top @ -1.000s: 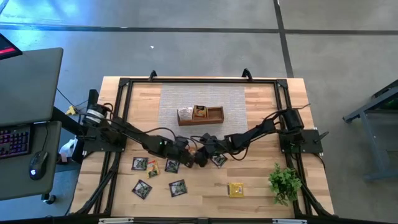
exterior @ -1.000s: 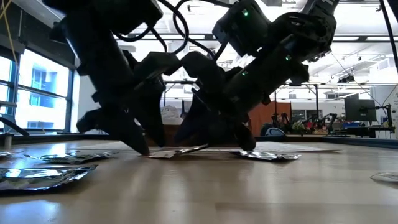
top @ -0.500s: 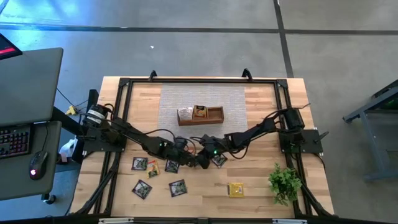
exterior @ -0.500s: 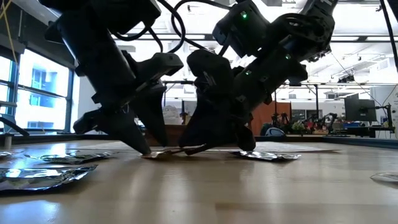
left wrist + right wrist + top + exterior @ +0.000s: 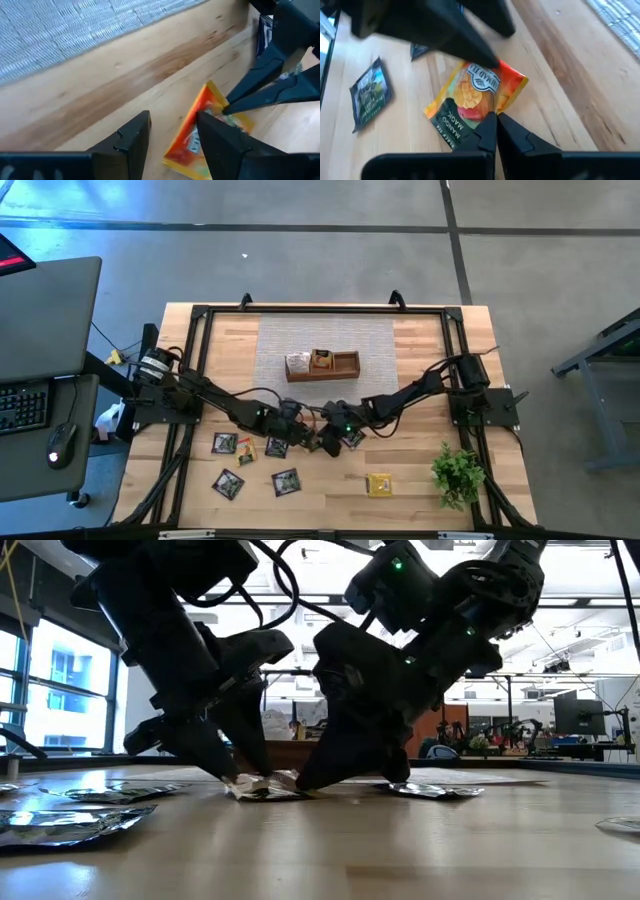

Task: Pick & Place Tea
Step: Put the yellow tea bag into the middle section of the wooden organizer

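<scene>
Mid-surface, orange "MANGO" sachet (image 5: 472,97) pinched by right gripper (image 5: 495,131), jaws together on its edge; left gripper (image 5: 170,140) straddling it, jaws apart. Dark sachet (image 5: 370,92) nearby; tray (image 5: 322,365) beyond.

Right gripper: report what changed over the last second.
The right gripper closed from open onto the edge of the orange mango tea sachet, crumpling it slightly against the table. The left gripper stayed open, one fingertip pressing the sachet. The other sachets, the wooden tray and the plant stayed put.
</scene>
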Tool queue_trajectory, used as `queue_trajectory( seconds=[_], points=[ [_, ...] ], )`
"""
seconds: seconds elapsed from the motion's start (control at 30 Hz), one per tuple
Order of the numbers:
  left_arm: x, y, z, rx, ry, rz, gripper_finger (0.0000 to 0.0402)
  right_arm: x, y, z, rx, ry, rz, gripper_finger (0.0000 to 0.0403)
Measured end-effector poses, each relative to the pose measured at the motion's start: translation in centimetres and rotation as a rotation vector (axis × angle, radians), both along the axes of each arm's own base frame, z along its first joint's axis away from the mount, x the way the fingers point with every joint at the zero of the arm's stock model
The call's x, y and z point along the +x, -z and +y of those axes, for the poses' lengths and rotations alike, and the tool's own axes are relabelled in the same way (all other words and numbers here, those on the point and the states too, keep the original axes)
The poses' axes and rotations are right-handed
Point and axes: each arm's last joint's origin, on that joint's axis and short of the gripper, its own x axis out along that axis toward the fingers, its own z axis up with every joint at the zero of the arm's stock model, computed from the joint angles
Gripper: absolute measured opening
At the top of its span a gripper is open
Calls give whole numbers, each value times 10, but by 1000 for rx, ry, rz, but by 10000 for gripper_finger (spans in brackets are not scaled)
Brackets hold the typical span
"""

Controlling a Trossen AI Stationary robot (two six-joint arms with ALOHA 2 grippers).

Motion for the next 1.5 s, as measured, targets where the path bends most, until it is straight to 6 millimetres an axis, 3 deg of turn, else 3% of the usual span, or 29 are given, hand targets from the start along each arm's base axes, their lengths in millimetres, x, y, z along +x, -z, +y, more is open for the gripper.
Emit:
queue_trajectory(
  seconds=[0.17, 0.3, 0.4, 0.53, 0.63, 0.83, 1.0, 1.27, 1.37, 1.5],
  points=[
    [-8, -13, 4, 39, 32, 19, 166, -7, -15, -9, -82, -84, 38, 3],
    [-19, -27, 8, 84, 12, 51, 166, -21, -52, -25, -229, -124, 48, 3],
    [-24, -35, 11, 111, -4, 48, 166, -35, -93, -41, -484, -120, 17, 3],
    [-24, -38, 12, 134, -9, 43, 166, -54, -141, -60, -953, -107, -4, 2],
    [-25, -38, 12, 134, -7, 46, 166, -60, -161, -72, -1217, -226, 9, 2],
    [-25, -38, 12, 143, -14, 44, 166, -55, -145, -96, -1424, -463, 156, 1],
    [-25, -38, 12, 137, -24, 40, 166, -31, -125, -101, -1512, -684, 378, 1],
    [-26, -38, 12, 136, -28, 46, 166, 21, -131, -104, -1408, -886, 582, 0],
    [-26, -38, 12, 132, -12, 53, 166, 33, -138, -104, -1363, -916, 646, 0],
    [-27, -37, 12, 132, 10, 80, 166, 43, -128, -105, -1302, -1015, 762, 0]
  ],
)
